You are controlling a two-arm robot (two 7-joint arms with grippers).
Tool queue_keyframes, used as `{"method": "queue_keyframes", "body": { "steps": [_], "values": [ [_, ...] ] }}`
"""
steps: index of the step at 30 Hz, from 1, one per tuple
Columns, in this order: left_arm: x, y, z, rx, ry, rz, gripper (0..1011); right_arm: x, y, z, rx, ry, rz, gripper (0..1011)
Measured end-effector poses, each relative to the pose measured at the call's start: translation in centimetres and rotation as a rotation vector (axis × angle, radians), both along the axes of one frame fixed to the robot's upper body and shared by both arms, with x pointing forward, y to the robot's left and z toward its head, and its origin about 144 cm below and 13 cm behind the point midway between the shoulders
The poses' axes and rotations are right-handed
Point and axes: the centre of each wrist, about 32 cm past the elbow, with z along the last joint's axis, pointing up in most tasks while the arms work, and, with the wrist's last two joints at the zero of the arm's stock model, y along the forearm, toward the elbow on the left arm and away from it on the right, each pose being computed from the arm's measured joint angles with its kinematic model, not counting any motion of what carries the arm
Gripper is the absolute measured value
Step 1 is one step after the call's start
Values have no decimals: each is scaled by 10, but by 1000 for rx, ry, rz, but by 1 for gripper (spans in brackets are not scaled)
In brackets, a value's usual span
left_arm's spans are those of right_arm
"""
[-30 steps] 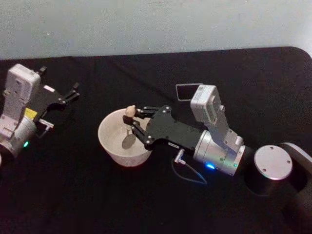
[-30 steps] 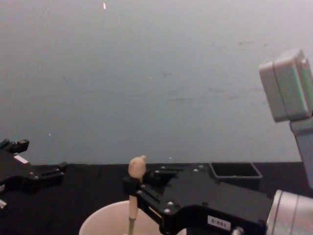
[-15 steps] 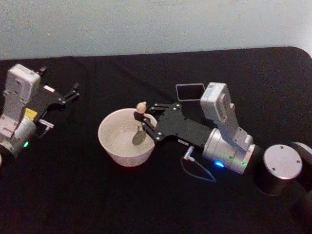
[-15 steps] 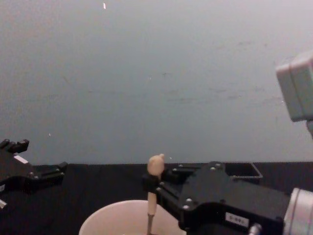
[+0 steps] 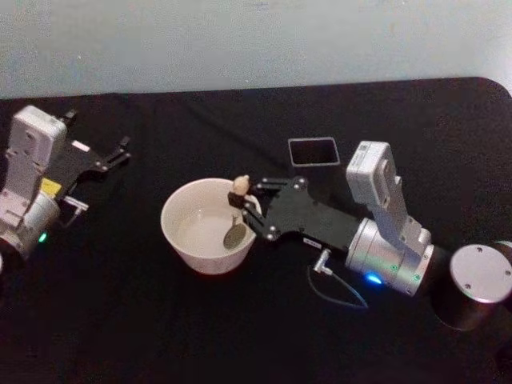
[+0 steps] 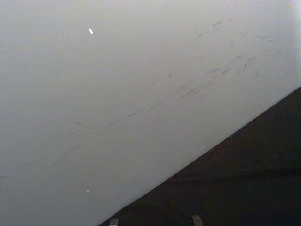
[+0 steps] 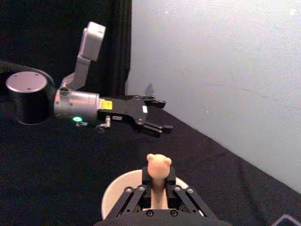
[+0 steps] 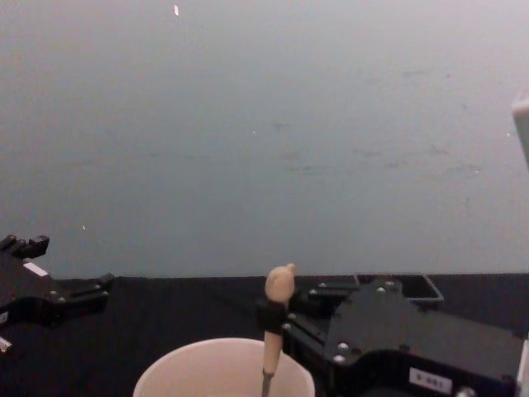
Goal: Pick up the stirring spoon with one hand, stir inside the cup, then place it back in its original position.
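one stir sweep | right jaws clamped on the stirring spoon, bowl below them in the cup | shifted to right rim within a second: stirring underway | left jaws apart, idle well left of them

Black screw-studded left gripper and right gripper; silver wrists, grey camera boxes; thin cable at right wrist's eight o'clock.

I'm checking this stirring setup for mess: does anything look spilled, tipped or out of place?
Nothing stands out. The cup stands upright on the black table with no spill around it. The right gripper holds the stirring spoon roughly upright, its bowl inside the cup near the rim. The left gripper is parked, open, far left.
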Motion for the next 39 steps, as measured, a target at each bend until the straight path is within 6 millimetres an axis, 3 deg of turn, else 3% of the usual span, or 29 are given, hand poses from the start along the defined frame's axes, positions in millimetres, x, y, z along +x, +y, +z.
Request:
{"method": "queue_keyframes", "body": {
  "steps": [12, 29, 39],
  "values": [
    [0, 0, 0, 0, 0, 0, 1001, -7, 7, 0, 8, 16, 44, 172],
    [0, 0, 0, 0, 0, 0, 1001, 5, 31, -4, 32, 6, 36, 172],
    [0, 0, 0, 0, 0, 0, 1001, 15, 32, -5, 27, -7, -12, 172]
  ]
}}
